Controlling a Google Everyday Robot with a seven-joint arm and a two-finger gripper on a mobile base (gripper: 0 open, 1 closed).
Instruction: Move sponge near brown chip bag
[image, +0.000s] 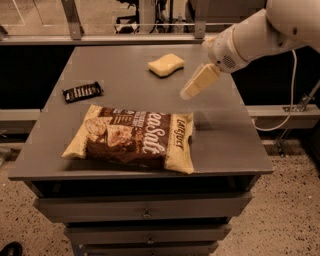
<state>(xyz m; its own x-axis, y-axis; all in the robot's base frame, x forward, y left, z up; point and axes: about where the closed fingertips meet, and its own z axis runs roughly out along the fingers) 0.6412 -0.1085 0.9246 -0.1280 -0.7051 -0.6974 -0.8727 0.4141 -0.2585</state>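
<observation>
Sponge (166, 64) lies flat on the far middle of the surface (225, 135), whole and uncovered, well apart from the bag (134, 138). The gripper (189, 91) hangs above the surface just right of the sponge and a little nearer the front, tilted down to the left and touching nothing. It shows as one cream block, so I cannot tell whether its jaws are apart or together. The arm (260, 35) behind it is cut off by the top and right edges of the view.

The bag lies flat at the front left. Its near corners come close to the front edge, and its small print is hard to read. Bare surface runs between sponge and bag, and a wide bare strip runs down the right side to the front corner.

A candy wrapper (83, 91) lies near the left edge, beyond the bag's far left corner and apart from it, out of the line from sponge to bag.

Drawers (145, 207) sit under the surface, the lowest cut off by the bottom edge. A cable (292, 90) hangs down to the right of the surface.
</observation>
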